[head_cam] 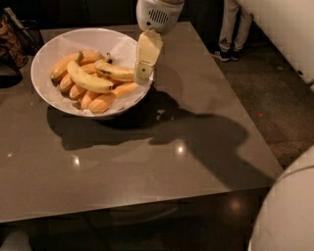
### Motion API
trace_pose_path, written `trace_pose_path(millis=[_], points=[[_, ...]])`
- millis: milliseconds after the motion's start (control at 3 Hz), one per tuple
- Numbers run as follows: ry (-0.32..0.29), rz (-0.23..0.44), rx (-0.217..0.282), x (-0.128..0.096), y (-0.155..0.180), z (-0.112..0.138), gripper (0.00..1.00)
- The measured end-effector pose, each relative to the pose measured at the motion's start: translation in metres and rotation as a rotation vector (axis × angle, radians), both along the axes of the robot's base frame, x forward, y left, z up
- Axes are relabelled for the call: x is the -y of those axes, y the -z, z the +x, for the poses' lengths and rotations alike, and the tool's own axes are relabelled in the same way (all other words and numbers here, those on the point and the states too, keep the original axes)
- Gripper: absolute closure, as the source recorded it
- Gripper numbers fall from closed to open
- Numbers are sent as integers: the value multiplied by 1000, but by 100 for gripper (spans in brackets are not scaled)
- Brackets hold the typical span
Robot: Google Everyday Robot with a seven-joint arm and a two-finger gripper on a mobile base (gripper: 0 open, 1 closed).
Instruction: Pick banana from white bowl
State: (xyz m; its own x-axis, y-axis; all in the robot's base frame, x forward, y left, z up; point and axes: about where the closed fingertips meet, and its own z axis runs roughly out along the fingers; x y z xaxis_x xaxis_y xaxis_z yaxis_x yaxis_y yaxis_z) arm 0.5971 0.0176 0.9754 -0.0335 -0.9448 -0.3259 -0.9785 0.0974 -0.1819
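Note:
The white bowl (59, 46) stands at the table's back left with a pile of bananas in it. The banana (114, 71), yellow with dark blotches, lies on top of the pile and points right toward the rim. A smoother yellow banana (87, 80) lies just in front of it, over several stubby orange ones (103, 102). My gripper (143, 73) hangs from the white wrist (158, 14) over the bowl's right rim, with its tip at the right end of the blotched banana.
The dark grey table (147, 166) runs forward and to the right of the bowl, and its right edge drops to the floor. A person's legs (230, 29) stand to the right of the table's back corner. A dark bag (12, 44) sits at the left edge. A white robot body (289, 211) fills the lower right.

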Motion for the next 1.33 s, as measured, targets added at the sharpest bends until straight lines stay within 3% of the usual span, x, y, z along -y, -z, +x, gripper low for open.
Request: trace_pose_path(millis=[667, 1000, 1333], points=[[10, -10, -17, -11, 2, 10, 37], [16, -12, -25, -14, 4, 16, 48], [17, -16, -29, -17, 5, 20, 49]])
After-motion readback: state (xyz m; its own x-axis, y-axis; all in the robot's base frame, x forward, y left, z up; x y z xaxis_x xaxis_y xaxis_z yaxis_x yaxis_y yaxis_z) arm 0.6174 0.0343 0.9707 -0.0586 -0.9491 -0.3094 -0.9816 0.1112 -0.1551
